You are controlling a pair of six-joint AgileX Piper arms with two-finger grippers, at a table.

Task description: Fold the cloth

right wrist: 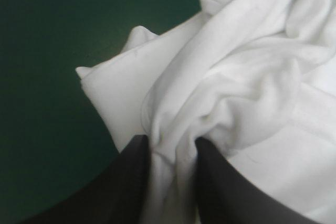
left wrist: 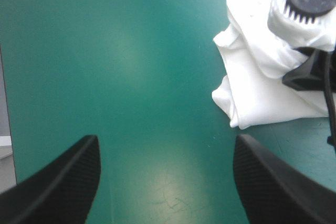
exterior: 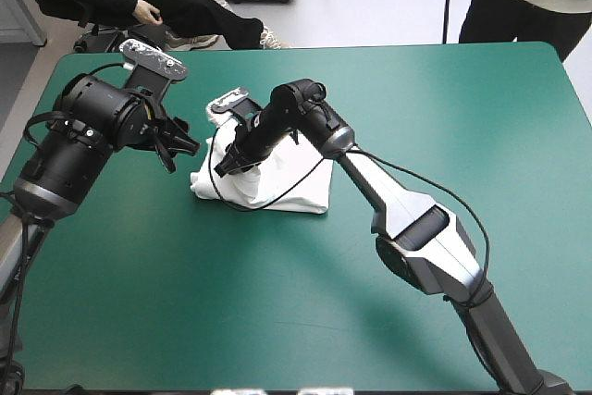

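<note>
The white T-shirt (exterior: 296, 182) lies as a partly folded bundle on the middle-left of the table, its left end bunched and lifted. My right gripper (exterior: 227, 166) is opening around that bunched fold; in the right wrist view the cloth (right wrist: 236, 77) is between the black fingers (right wrist: 173, 142). My left gripper (exterior: 183, 147) hovers just left of the bundle, open and holding nothing. In the left wrist view its fingers (left wrist: 166, 139) stand wide apart over bare cover. The T-shirt (left wrist: 257, 93) and the right gripper (left wrist: 307, 74) lie ahead of it and to one side.
The teal-green cover (exterior: 462, 117) spreads around the bundle on every side. The table's far edge (exterior: 370, 45) runs behind the shirt, and the left edge (exterior: 28, 136) is close under my left arm.
</note>
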